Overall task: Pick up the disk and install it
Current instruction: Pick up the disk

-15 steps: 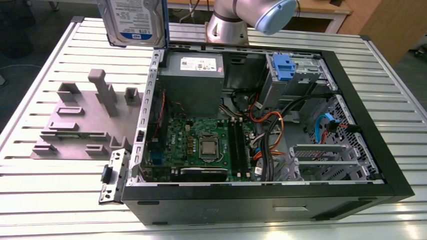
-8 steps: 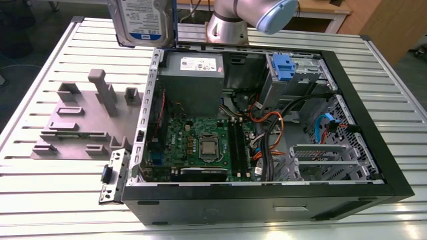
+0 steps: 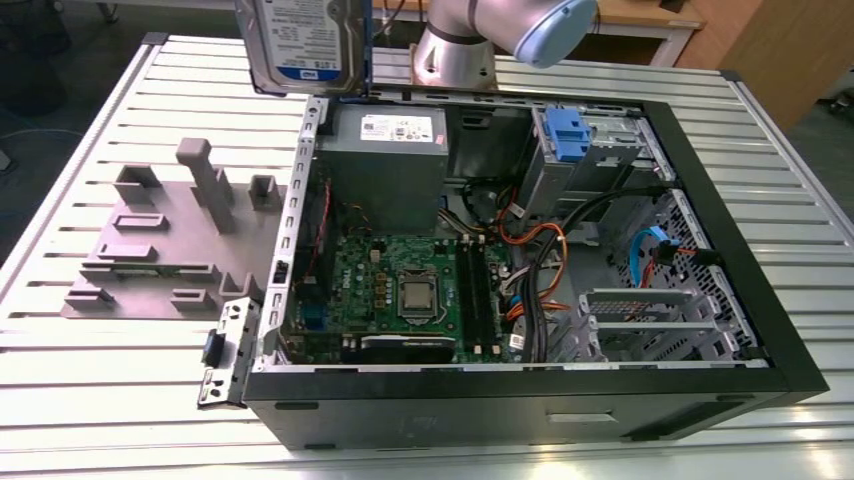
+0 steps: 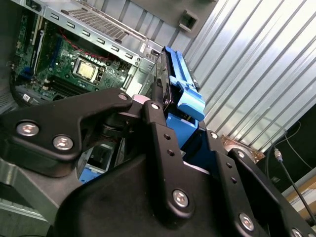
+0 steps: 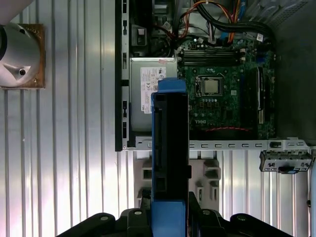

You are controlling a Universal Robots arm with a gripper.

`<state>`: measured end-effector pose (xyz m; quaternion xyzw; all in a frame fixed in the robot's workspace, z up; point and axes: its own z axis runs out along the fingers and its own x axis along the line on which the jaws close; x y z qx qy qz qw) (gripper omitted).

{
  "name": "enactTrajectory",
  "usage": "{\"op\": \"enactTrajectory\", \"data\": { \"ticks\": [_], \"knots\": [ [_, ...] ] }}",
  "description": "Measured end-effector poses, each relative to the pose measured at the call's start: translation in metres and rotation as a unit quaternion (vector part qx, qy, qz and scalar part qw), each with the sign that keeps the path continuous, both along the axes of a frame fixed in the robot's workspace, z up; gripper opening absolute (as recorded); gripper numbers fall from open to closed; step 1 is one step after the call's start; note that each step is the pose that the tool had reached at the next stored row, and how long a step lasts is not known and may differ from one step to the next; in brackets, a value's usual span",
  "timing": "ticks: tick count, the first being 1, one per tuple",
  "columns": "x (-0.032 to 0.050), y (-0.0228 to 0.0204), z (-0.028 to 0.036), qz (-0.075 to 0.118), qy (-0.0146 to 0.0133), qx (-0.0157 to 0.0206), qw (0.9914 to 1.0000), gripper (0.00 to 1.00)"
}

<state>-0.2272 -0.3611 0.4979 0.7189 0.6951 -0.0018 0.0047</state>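
Now, with your gripper [image 5: 170, 219] clamped tight on the disk [image 3: 304, 45], held high above the edge of the open case [image 3: 747, 250], carry its blue rails [image 5: 170, 86] level, clear of that wall.

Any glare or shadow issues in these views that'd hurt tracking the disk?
Exterior view: glare on the table slats at that view's left; the disk is evenly lit but cut by the top edge. First wrist view: bright streaks on the table beside the case; the disk's edge reads dark. Second wrist view: table slats reflect brightly behind the disk.
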Motion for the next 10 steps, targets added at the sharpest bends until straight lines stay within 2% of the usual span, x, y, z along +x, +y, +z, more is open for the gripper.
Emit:
{"op": "enactTrajectory", "data": {
  "ticks": [10],
  "knots": [
    [0.0174, 0.0, 0.0, 0.0, 0.0, 0.0, 1.0, 0.36]
  ]
}}
